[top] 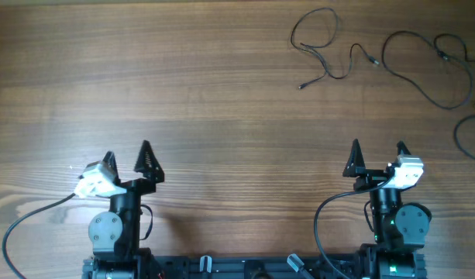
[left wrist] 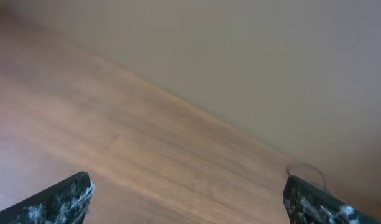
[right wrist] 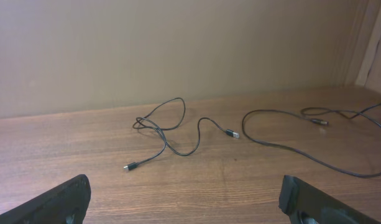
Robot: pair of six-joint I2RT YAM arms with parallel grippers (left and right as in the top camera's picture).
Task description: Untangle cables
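Note:
A short dark cable (top: 324, 48) lies looped on the far right of the wooden table, with both plug ends free. It also shows in the right wrist view (right wrist: 171, 134). A longer dark cable (top: 423, 66) lies to its right and runs off the right edge; it shows in the right wrist view (right wrist: 302, 140) too. The two lie apart, not crossing. My left gripper (top: 127, 155) is open and empty near the front left. My right gripper (top: 378, 155) is open and empty near the front right, well short of the cables. The left wrist view is blurred and shows a faint cable loop (left wrist: 305, 170).
Another dark cable loop (top: 469, 136) sits at the right edge. The arms' own cables (top: 32, 221) curve off the bases at the front. A beige wall (right wrist: 178, 50) stands behind the table's far edge.

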